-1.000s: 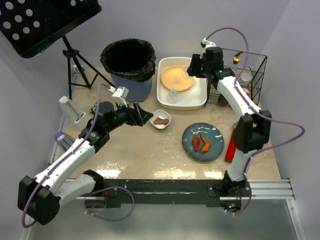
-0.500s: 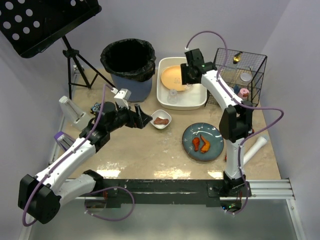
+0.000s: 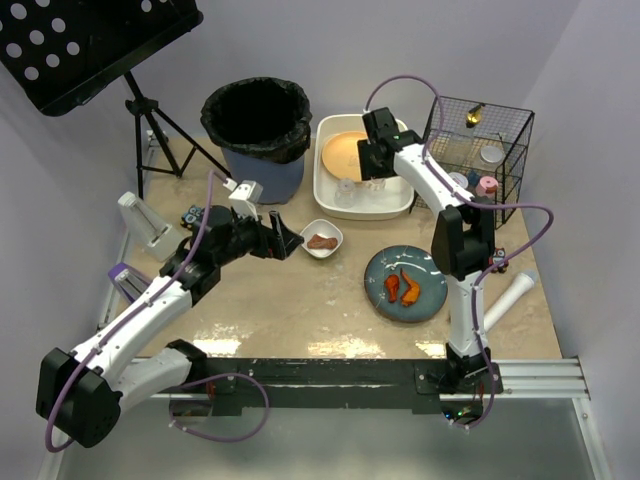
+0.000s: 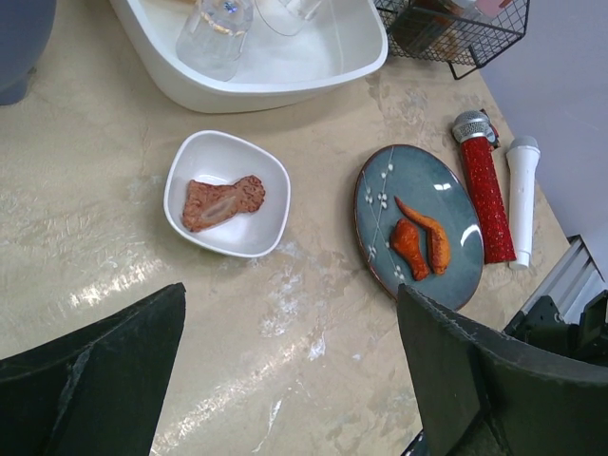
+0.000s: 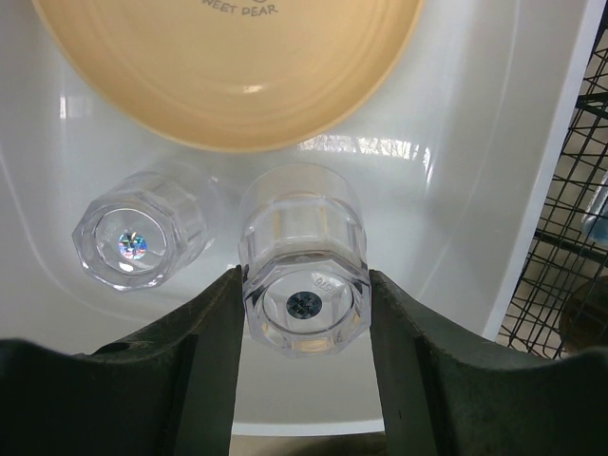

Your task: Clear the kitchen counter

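While the kitchen counter lies under both our arms, we hold our left gripper spread wide and empty above it, a white bowl just ahead of its fingers, and our right gripper clamps a clear glass over the white tub.

On the kitchen counter, bowl lies left of plate, before tub.

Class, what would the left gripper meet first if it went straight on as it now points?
Probably the small white bowl holding the brown food piece, just ahead of the left gripper; depth is unclear.
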`<action>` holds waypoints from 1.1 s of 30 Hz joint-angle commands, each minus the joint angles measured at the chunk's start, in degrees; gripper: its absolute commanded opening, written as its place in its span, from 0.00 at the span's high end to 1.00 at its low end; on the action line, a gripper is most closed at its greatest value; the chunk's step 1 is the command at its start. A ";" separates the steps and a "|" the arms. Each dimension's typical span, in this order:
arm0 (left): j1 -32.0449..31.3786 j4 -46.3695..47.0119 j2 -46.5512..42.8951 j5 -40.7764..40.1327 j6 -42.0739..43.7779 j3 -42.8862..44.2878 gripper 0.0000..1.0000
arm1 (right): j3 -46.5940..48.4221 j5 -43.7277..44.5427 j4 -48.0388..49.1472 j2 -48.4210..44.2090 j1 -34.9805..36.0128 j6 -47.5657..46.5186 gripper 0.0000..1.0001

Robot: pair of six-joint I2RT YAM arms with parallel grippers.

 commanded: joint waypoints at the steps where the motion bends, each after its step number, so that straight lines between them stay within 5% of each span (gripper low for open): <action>1: 0.28 0.70 -0.45 -0.72 1.00 -0.56 0.04 | -1.37 0.20 1.51 0.41 -0.03 -0.42 0.83; 8: 0.28 0.61 -0.10 -0.81 1.09 -0.57 0.04 | -2.87 -0.60 1.86 1.99 0.06 -0.68 0.75; 13: 0.28 0.79 0.34 -0.46 1.09 -0.48 0.04 | -3.31 -0.42 2.48 2.34 0.06 -0.60 0.36; 20: 0.37 0.44 0.78 -0.46 0.91 -0.04 0.04 | -4.01 0.19 4.85 0.15 0.06 0.63 0.16; 27: 0.11 -2.63 2.53 -2.56 1.26 2.59 0.08 | -8.74 1.95 14.59 -14.24 -0.03 4.23 0.15; 29: -1.12 -2.82 3.15 -2.91 0.83 2.95 0.09 | -13.48 1.69 20.38 -20.92 0.06 5.37 0.03; 33: -8.13 -0.54 5.25 -8.09 -1.19 3.04 0.10 | -30.51 0.38 36.37 -37.52 -0.12 9.24 0.01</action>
